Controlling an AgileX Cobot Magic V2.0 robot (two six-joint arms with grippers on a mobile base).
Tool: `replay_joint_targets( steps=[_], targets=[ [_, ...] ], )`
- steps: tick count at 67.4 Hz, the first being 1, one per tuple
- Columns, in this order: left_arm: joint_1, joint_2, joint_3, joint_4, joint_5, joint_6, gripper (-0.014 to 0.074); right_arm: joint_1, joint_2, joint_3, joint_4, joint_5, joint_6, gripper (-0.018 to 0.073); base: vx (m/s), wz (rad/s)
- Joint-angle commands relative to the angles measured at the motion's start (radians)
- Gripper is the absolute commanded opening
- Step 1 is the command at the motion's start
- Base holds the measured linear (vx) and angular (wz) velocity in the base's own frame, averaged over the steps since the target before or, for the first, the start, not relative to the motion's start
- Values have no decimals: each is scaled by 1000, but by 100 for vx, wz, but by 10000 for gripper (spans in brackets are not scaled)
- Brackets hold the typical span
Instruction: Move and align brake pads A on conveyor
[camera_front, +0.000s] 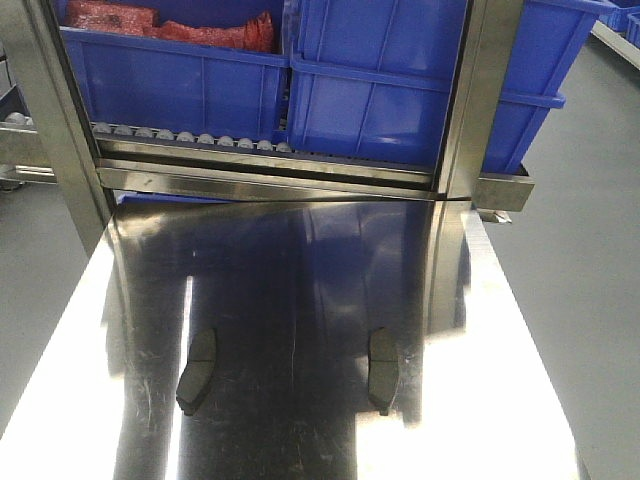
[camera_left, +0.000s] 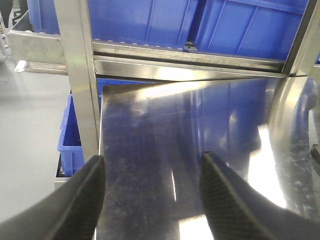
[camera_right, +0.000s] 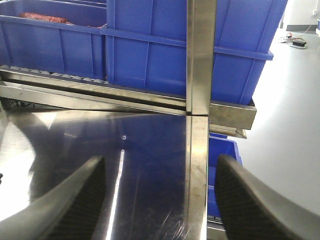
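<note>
**APPROACH AND PICK: BRAKE PADS ON THE TABLETOP**

**Position of parts.** Two flat, dark grey, slightly curved oblong brake pads lie on the near half of the shiny stainless steel tabletop (camera_front: 300, 250). The left brake pad (camera_front: 197, 370) and the right brake pad (camera_front: 383, 370) are well apart. Each lies lengthwise from near to far, and the far end of the left one leans slightly right. No other pads are visible. The conveyor does not appear in any view. Past the far edge of the tabletop stands a steel roller rack (camera_front: 270, 175) carrying blue plastic bins (camera_front: 180, 85).

**Tool state.** The left tool (camera_left: 152, 159) is spread wide and empty. Its black textured fingers (camera_left: 80, 200) frame bare steel near the tabletop's left edge. The right tool (camera_right: 160, 159) is also wide and empty, and sits over the tabletop's right edge. Neither tool touches a pad.

**Procedure (judgement).** The step in hand appears to be the approach for a first pick.

1. Bring each tool inward to the pad on its own side.
2. Set the fingers across the pad's short width, near the middle of its length.
3. Lower the tool until the fingertips reach tabletop level before closing. The pads are thin and the steel looks slick, so closing too high would likely skate over a pad or push it away.
4. Lift straight up and keep the pad's heading unchanged, which should simplify alignment on the conveyor.
</note>
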Motion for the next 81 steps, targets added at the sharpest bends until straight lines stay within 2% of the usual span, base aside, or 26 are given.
replay_joint_targets(
  steps=[1,72,77,81],
  targets=[
    [-3,11,-25,-2,-76,-3,394,-3,9,-27,-10,-70,-4,449,0,1],
    [-3,11,-25,-2,-96,-3,394,-3,9,-27,-10,-70,-4,449,0,0],
    [-3,11,-25,-20,-100,-15,394,-3,9,-27,-10,-70,-4,449,0,0],
    [-3,11,-25,-64,-100,-14,394,-3,9,-27,-10,-70,-4,449,0,0]
  ],
)
